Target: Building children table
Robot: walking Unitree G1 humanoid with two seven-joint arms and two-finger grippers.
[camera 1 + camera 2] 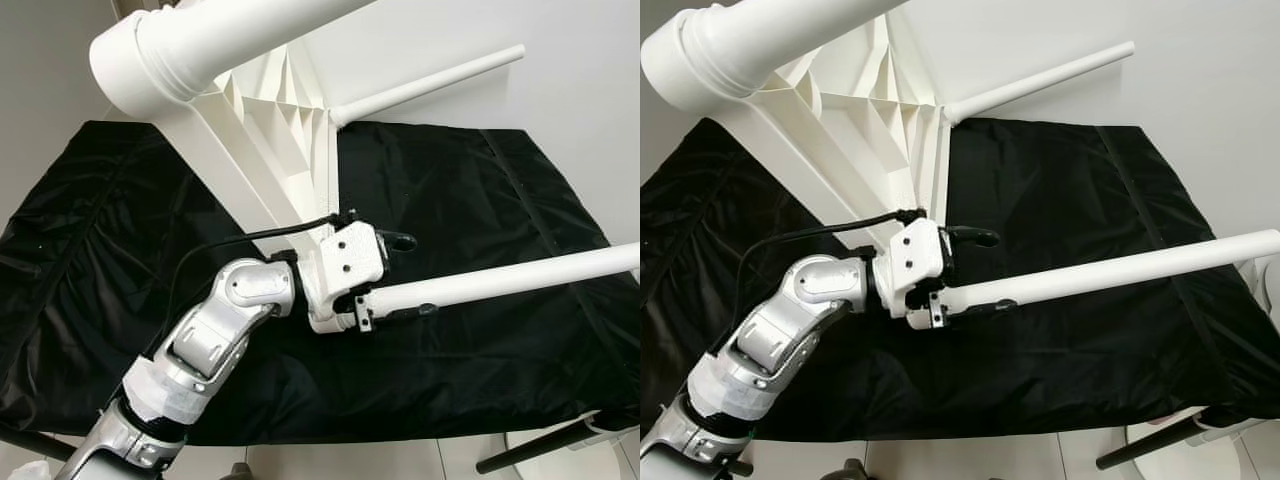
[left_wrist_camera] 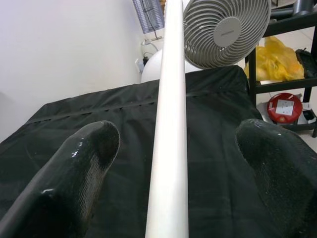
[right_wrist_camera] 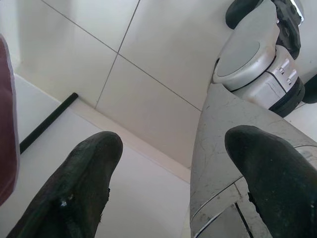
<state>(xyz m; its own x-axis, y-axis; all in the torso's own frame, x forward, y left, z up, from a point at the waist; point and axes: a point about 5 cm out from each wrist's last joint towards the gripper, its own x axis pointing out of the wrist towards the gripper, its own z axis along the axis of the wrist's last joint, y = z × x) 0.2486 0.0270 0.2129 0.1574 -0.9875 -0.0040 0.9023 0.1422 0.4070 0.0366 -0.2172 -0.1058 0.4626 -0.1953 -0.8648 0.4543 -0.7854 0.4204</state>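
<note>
A white plastic children's table (image 1: pixel 280 120) stands tilted on the black cloth (image 1: pixel 480 180), its ribbed underside facing me. One fitted leg (image 1: pixel 200 40) juts toward my head and another fitted leg (image 1: pixel 430 85) points to the back right. A third fitted leg (image 1: pixel 510 278) stretches to the right just above the cloth. My left gripper (image 1: pixel 420 277) is at its near end, fingers open, with the leg running between them (image 2: pixel 168 148) and a gap on both sides. My right gripper (image 3: pixel 176 141) hangs open over the floor.
The black cloth covers a wide flat surface that ends near a white wall. Beyond its far end are a grey fan (image 2: pixel 228 29), a yellow bag (image 2: pixel 277 59) and a black shelf. A black rod (image 1: pixel 540 450) lies at the lower right. My own foot (image 3: pixel 257 64) is below the right gripper.
</note>
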